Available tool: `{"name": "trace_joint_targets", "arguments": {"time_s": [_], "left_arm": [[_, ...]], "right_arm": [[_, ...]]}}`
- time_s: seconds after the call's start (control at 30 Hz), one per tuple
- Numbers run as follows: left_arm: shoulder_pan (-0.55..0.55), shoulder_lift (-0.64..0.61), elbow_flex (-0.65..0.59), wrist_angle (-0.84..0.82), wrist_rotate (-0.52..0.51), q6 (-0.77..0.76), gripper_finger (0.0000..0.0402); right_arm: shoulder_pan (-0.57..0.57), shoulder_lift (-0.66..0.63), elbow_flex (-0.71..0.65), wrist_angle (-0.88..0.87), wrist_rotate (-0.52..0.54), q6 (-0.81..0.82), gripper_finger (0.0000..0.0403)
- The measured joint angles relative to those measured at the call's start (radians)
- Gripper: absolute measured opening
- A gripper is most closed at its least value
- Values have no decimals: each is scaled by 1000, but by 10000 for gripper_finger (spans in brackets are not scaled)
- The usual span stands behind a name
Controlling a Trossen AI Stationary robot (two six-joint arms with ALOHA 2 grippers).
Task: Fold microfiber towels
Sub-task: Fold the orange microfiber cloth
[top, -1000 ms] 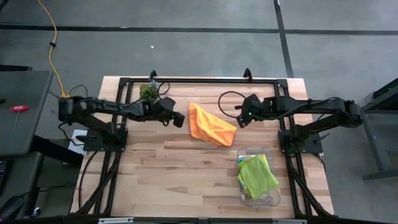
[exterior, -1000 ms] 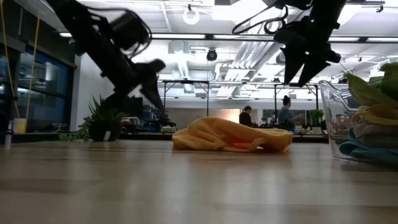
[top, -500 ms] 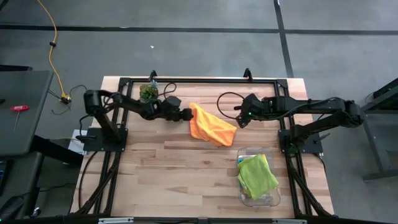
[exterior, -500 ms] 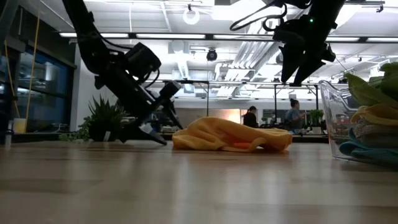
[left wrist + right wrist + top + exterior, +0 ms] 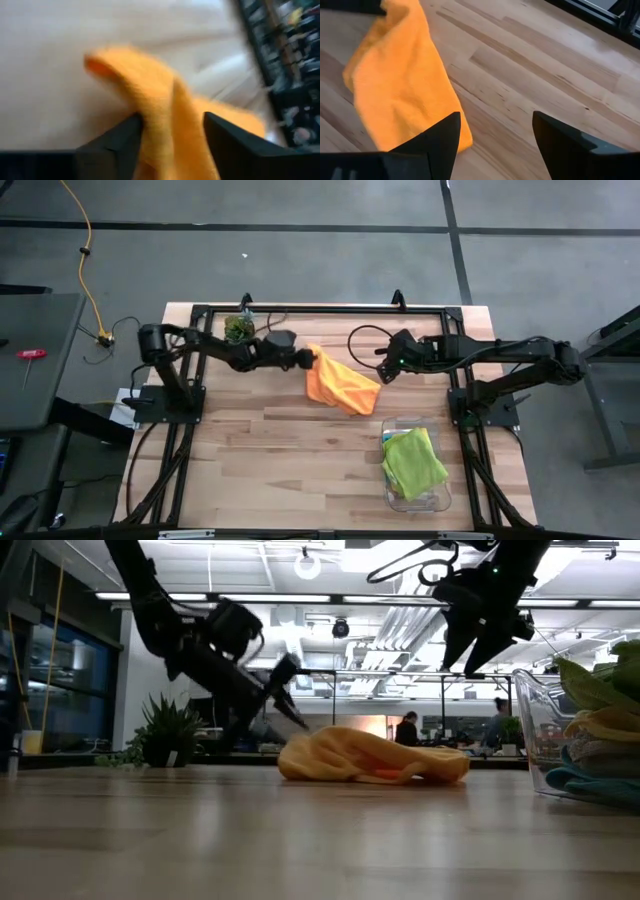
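An orange microfiber towel [image 5: 340, 385] lies crumpled on the table's middle, toward the far side. It also shows in the low view [image 5: 375, 758] and the right wrist view [image 5: 400, 85]. My left gripper [image 5: 305, 360] slants down at the towel's far left corner, its fingers apart with a raised fold of the cloth [image 5: 155, 85] between them. My right gripper [image 5: 385, 370] hangs open above the table, just right of the towel, holding nothing. A lime green towel [image 5: 412, 460] lies on top of others in the clear bin. My left gripper [image 5: 170, 135] has the towel's far left corner fold [image 5: 160, 125] between its two spread fingers, and the cloth lies against their inner sides. The fingers come slanting down from the table's left. The towel rests on the table, slack.
A clear plastic bin [image 5: 440, 498] with folded towels stands at the near right; its wall [image 5: 530, 730] shows in the low view. A small green plant [image 5: 237, 328] sits at the far left, behind my left arm. Bare wood lies at the near left.
My left gripper has gone down and toward the table's right, rolling as it went, and has reached the orange towel's far left corner. The towel's bulk lies where it was. My right gripper has kept its place.
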State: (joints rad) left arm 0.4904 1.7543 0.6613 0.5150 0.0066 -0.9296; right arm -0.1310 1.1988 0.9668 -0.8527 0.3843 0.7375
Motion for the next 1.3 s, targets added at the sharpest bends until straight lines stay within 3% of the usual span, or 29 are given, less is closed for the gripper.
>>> {"name": "trace_joint_targets", "arguments": {"time_s": [0.2,0.43,0.53,0.67,0.87,1.0,1.3], "left_arm": [[22,-129,1,-14,-29,169,26],[84,-295,2,-88,75,366,15],[83,-306,2,-203,80,384,28],[48,-244,1,-307,75,366,79],[-79,-110,1,-251,86,225,179],[-145,-34,1,-228,53,138,226],[-177,-19,3,-237,26,51,236]], "right_arm": [[0,0,0,3,26,33,240],[0,0,0,4,32,48,240],[1,0,0,4,32,48,240],[1,0,0,4,32,50,240],[1,0,0,5,32,50,240],[1,0,0,5,32,51,240],[1,0,0,5,32,50,240]]}}
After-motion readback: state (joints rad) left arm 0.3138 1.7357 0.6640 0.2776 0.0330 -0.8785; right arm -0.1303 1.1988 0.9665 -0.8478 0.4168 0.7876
